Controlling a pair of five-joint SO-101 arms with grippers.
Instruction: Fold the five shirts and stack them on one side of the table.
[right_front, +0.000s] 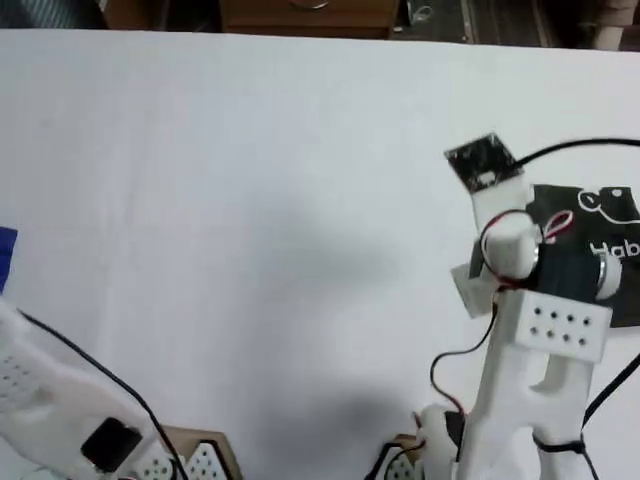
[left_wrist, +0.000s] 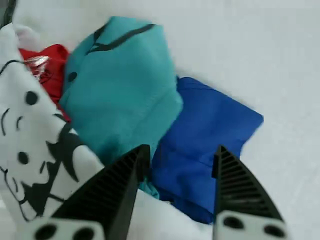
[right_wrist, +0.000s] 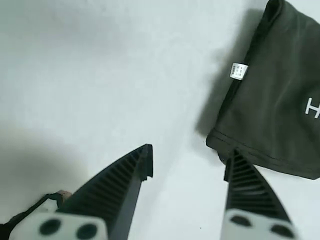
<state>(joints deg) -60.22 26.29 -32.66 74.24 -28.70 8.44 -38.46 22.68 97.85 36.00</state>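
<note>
White table (right_front: 250, 200) is carrying both arms. I'm hovering the left gripper (left_wrist: 181, 152) wide open and empty over the crumpled heap. The teal shirt (left_wrist: 120, 90) is overlapping the blue shirt (left_wrist: 210, 130), whose long axis is running out from under it. The red shirt (left_wrist: 50, 65) and white printed shirt (left_wrist: 30, 150) are lying alongside. The right gripper (right_wrist: 190, 150), also spread and empty, is sitting just beside the folded black shirt (right_wrist: 280, 100), probably the stack's start.

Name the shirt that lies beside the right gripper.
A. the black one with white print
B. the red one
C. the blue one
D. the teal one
A: in the right wrist view the right gripper hangs open over the white table, and the black shirt with white print lies right next to one of its fingers.
</note>
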